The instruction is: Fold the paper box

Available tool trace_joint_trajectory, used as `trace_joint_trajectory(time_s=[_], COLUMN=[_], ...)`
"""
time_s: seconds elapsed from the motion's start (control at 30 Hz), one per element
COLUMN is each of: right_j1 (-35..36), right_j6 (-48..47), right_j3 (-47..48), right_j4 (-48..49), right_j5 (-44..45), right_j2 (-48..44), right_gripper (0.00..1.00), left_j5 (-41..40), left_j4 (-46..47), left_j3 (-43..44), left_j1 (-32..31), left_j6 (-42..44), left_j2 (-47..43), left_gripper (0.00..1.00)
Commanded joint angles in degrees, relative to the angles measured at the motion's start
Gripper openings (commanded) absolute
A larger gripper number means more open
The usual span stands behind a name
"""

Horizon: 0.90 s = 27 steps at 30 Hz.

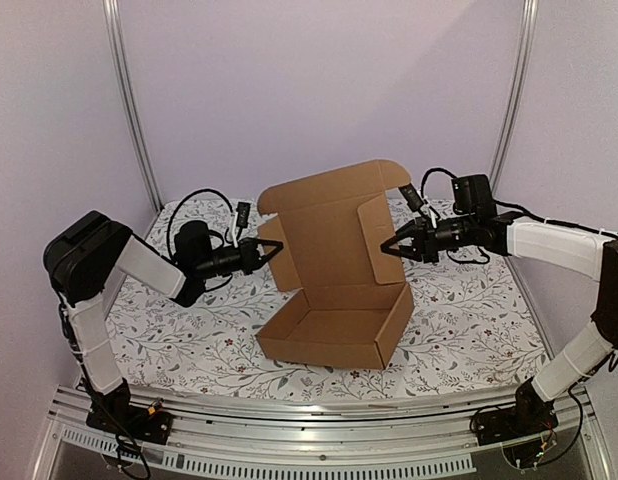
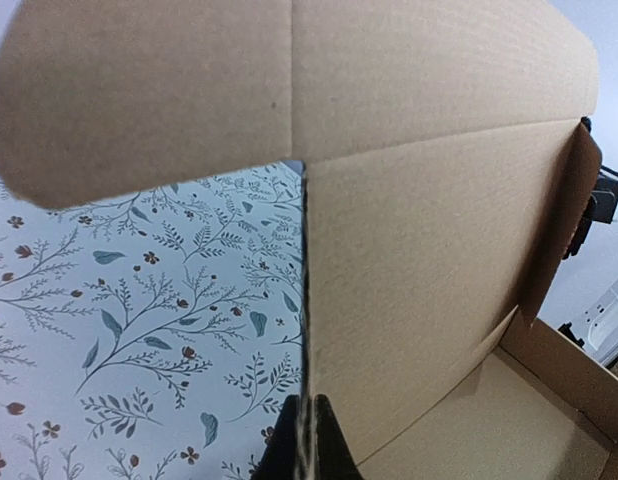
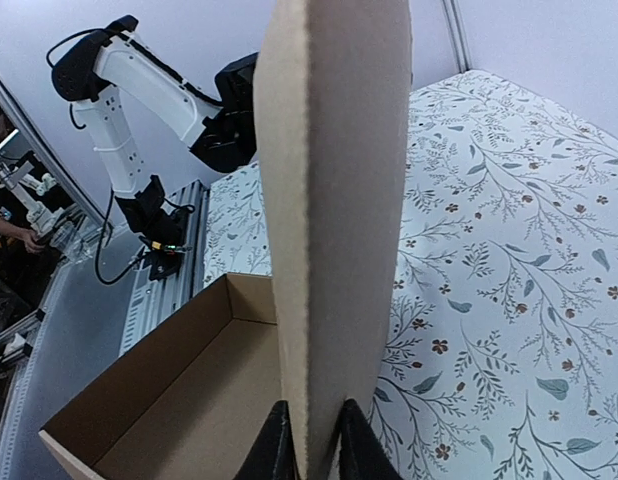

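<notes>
While pinching box (image 1: 329,250) lid narrowly from both sides, holds it upright: left gripper (image 1: 276,250) at left edge, right gripper (image 1: 387,246) at flap.

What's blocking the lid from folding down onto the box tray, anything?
Nothing visible. The paper box is bare inside; its lid stands upright at the back. The left tool and right tool each pinch a lid side flap.

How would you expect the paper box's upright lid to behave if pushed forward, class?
The paper box is probably light: thin corrugated board, empty tray. Its lid likely hinges at the crease rather than flopping, since it stands flat between the left gripper and right gripper pinching its sides. Unanchored, the tray might slide.
</notes>
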Motion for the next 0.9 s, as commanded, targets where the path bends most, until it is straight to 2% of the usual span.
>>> trace_joint_trajectory(time_s=[0.0, 0.03, 0.07, 0.23, 0.33, 0.47, 0.57, 0.7, 0.87], right_j1=[0.39, 0.43, 0.29, -1.95, -4.86, -7.82, -8.85, -8.79, -8.79], right_j6=[1.29, 1.51, 1.48, 0.82, 0.88, -0.77, -0.51, -0.38, -1.32], right_j3=[0.33, 0.21, 0.07, -0.32, -0.11, 0.44, 0.28, -0.70, -2.48], right_j4=[0.51, 0.49, 0.55, 0.31, -0.49, -5.14, -6.62, -8.50, -9.16], right_j5=[10.02, 11.24, 11.53, 5.92, -1.44, -10.16, -15.43, -18.46, -15.80], right_j2=[-0.01, -0.44, -1.29, -4.14, -5.50, -7.18, -9.03, -10.88, -12.41], right_gripper=[0.06, 0.04, 0.01, 0.00, 0.00, 0.00, 0.00, 0.00, 0.00], left_j5=[0.94, 0.28, -0.60, -7.54, -13.62, -20.19, -24.73, -23.45, -15.19], left_j4=[-2.98, -3.25, -3.50, -10.62, -17.96, -20.30, -25.74, -28.41, -25.65], left_j3=[0.52, 0.22, -0.27, -4.66, -9.18, -17.61, -20.11, -18.11, -13.08], left_j1=[-2.10, -2.11, -2.11, -2.11, -2.11, -1.89, -1.69, -1.75, -3.90], left_j6=[1.44, 1.48, 1.53, 5.39, 9.00, 11.19, 13.48, 15.37, 16.52], left_j2=[-3.24, -3.96, -4.68, -13.83, -22.59, -34.45, -40.15, -38.00, -31.69], left_gripper=[0.00, 0.01, 0.07, 0.44, 0.54, 0.57, 0.57, 0.55, 0.52])
